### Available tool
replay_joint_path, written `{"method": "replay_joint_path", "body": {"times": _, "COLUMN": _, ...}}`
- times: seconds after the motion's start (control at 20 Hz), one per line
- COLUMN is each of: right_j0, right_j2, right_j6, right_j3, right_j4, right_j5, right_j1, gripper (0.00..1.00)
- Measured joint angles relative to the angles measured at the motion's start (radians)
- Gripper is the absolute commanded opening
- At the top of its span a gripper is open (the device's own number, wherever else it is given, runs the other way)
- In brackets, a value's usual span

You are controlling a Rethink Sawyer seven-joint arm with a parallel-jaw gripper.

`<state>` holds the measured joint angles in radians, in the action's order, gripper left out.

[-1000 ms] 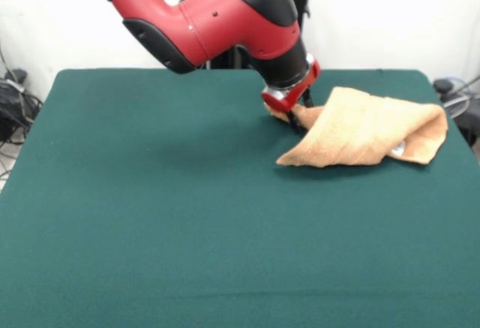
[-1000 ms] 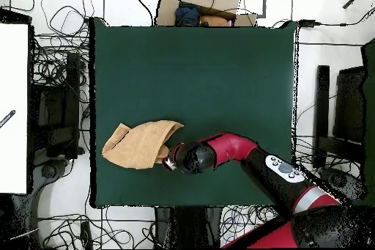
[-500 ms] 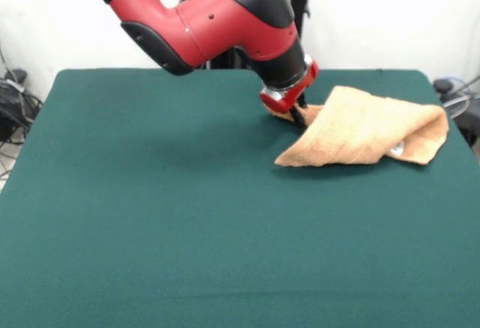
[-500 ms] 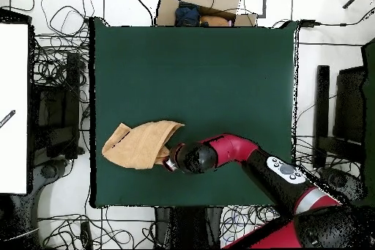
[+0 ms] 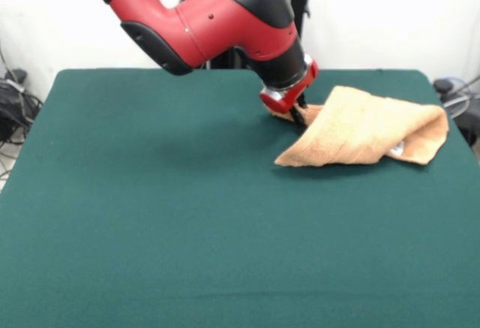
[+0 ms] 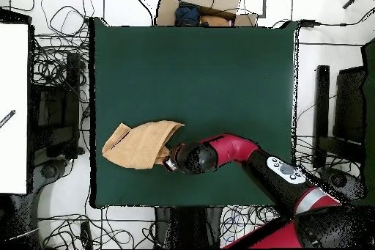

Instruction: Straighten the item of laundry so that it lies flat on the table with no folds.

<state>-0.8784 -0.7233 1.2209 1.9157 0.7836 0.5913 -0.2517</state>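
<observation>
The item of laundry (image 5: 367,129) is a peach-orange towel, folded over on itself in a rumpled wedge at the right side of the green table (image 5: 150,215). A small white label shows at its lower right fold. My gripper (image 5: 298,112) is down at the towel's left corner and appears shut on that corner, with cloth bunched around its tips. In the overhead view the towel (image 6: 139,144) lies near the table's left edge, and the gripper (image 6: 169,160) meets its lower right corner.
Cables, dark equipment and a white surface (image 6: 13,108) lie left of the table, and a cardboard box (image 6: 205,4) sits past its top edge. The table edge (image 6: 94,152) runs close to the towel's left end.
The arm and the towel's held corner shifted very slightly left between one second ago and half a second ago; since then nothing has visibly moved.
</observation>
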Motion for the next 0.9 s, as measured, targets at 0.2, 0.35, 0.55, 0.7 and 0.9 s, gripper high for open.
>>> {"method": "replay_joint_path", "body": {"times": 0.2, "right_j0": 0.002, "right_j2": 0.0, "right_j6": 0.0, "right_j3": 0.0, "right_j4": -0.013, "right_j5": 0.01, "right_j1": -0.003, "gripper": 0.0}}
{"method": "replay_joint_path", "body": {"times": 0.35, "right_j0": 0.002, "right_j2": 0.0, "right_j6": 0.0, "right_j3": 0.0, "right_j4": -0.033, "right_j5": 0.036, "right_j1": -0.01, "gripper": 0.0}}
{"method": "replay_joint_path", "body": {"times": 0.55, "right_j0": 0.003, "right_j2": 0.0, "right_j6": 0.0, "right_j3": 0.0, "right_j4": -0.057, "right_j5": 0.064, "right_j1": -0.021, "gripper": 0.0}}
{"method": "replay_joint_path", "body": {"times": 0.7, "right_j0": 0.004, "right_j2": 0.0, "right_j6": 0.0, "right_j3": 0.0, "right_j4": -0.067, "right_j5": 0.08, "right_j1": -0.026, "gripper": 0.0}}
{"method": "replay_joint_path", "body": {"times": 0.9, "right_j0": 0.004, "right_j2": 0.0, "right_j6": 0.0, "right_j3": 0.0, "right_j4": -0.085, "right_j5": 0.115, "right_j1": -0.033, "gripper": 0.0}}
